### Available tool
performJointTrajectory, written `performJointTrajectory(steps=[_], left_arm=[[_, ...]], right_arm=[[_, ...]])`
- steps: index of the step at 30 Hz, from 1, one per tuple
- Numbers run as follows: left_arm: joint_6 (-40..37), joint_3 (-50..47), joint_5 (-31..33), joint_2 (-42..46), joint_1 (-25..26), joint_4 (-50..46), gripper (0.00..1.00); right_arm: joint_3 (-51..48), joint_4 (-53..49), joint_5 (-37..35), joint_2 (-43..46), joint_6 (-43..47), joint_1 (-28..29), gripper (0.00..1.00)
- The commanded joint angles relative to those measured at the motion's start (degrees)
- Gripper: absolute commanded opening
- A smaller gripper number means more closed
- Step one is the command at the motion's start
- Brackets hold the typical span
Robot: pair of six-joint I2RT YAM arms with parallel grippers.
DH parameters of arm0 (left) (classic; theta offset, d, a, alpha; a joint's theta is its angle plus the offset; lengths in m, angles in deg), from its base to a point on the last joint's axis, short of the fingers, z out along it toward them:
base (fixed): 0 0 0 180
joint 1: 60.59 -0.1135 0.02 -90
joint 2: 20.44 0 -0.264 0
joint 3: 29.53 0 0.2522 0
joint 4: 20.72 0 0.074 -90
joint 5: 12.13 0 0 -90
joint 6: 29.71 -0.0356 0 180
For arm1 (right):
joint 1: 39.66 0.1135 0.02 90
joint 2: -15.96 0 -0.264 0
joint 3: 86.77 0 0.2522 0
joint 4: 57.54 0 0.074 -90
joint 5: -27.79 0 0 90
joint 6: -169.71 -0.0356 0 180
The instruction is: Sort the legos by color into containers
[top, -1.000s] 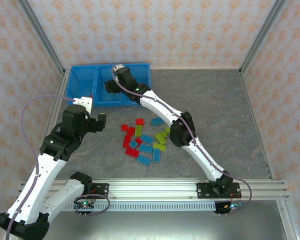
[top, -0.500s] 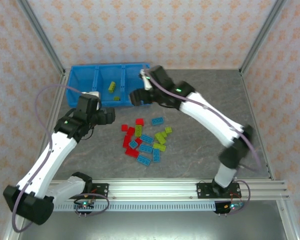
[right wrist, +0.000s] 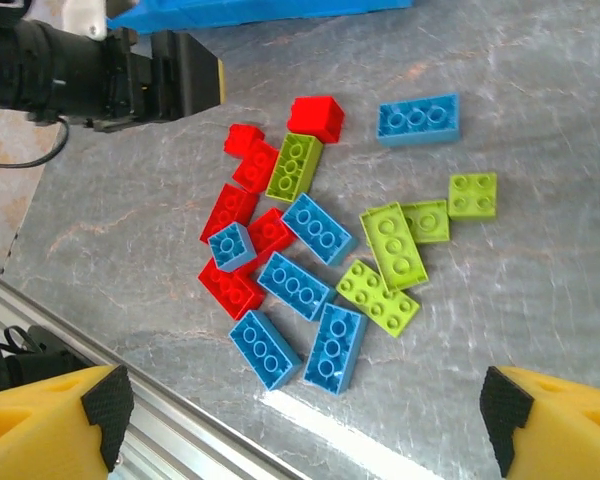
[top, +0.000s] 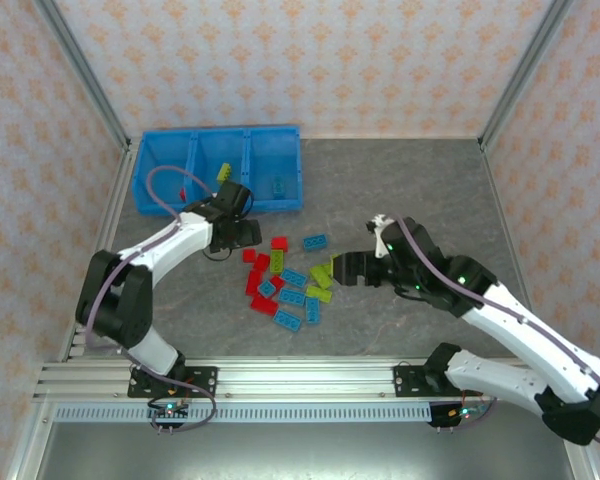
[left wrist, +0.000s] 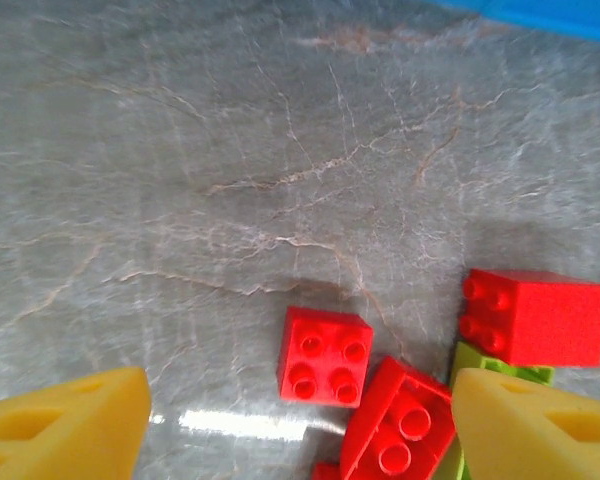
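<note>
Picking is the step in hand. The left pincer (top: pixel 242 232) hovers wide and empty over a small red brick (left wrist: pixel 325 355) at the pile's left edge. The right pincer (top: pixel 347 268), also wide and empty, hangs beside the green bricks (top: pixel 323 277). The pile lies on the surface (top: pixel 430 200), near the blue bin (top: pixel 220 131). The next move probably calls for a straight descent, closing on that one brick.

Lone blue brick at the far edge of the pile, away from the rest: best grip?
Come straight down from above and pinch the blue brick across its two long sides. It lies flat, studs down, apart from the other legos, with bare table along both long sides.
</note>
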Motion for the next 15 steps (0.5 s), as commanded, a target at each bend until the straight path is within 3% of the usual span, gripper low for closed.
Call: performJointTrajectory(steps=[1, 10, 15], left_arm=[[1.4, 2.8, -0.2, -3.4, 0.4, 2.3, 0.74], [2.1, 2.3, -0.5, -10.4, 0.9, 2.8, 0.52], [2.0, -1.0, -0.1, -10.1, 1.1, 3.6, 0.51]], right_arm=[[-2.7, -1.4, -3.6, 5.5, -6.4, 0.3, 0.92], [-6.7, -1.9, -5.7, 7.6, -9.1, 0.3, 0.93], [-6.3, -0.9, -5.8, 6.0, -8.9, 0.3, 0.93]])
